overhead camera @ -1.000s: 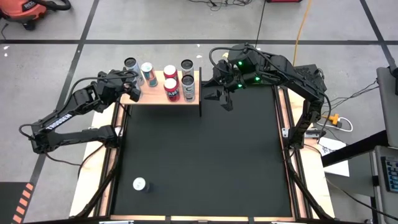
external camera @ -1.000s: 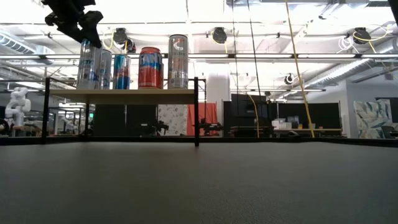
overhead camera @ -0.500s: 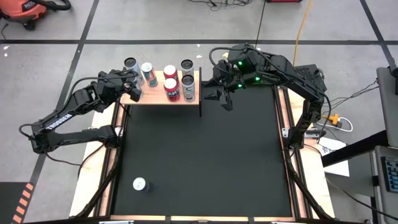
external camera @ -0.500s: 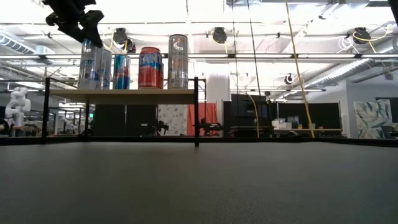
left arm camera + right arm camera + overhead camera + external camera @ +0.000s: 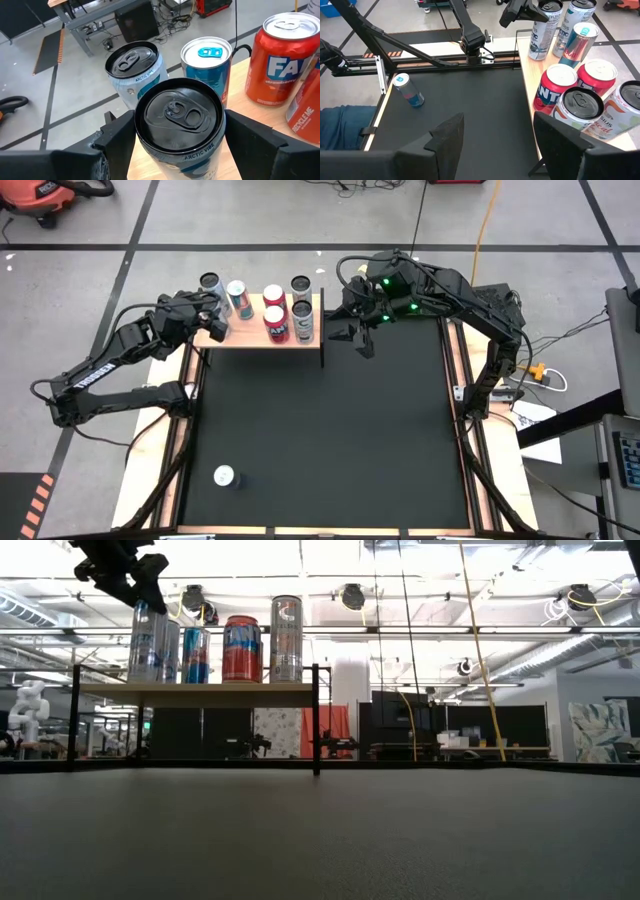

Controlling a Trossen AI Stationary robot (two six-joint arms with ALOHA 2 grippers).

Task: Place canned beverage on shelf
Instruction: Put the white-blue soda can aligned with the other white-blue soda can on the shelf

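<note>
The shelf (image 5: 250, 339), a pale wood board on a black frame, stands at the mat's far left and carries several upright cans (image 5: 277, 323). My left gripper (image 5: 180, 125) is at the shelf's left end, shut on a pale can with a black top (image 5: 180, 112). That can also shows in the low view (image 5: 146, 640) and the right wrist view (image 5: 541, 27). My right gripper (image 5: 358, 340) hangs open above the mat, just right of the shelf's right end, with nothing between its fingers. One more can (image 5: 224, 476) stands on the mat at the near left. My left gripper pinches the black-topped can between its two fingers, on opposite sides of the upper wall just under the rim (image 5: 146, 149). The fingers come from the table's left, slanting down. The can is upright, its base on the shelf's left end (image 5: 146, 680).
Two cans (image 5: 135, 67) stand close behind the held one, and red cans (image 5: 280, 55) stand toward the shelf's right. A black post (image 5: 322, 330) closes the shelf's right end. Open black mat (image 5: 330, 430) fills the middle and the right.
</note>
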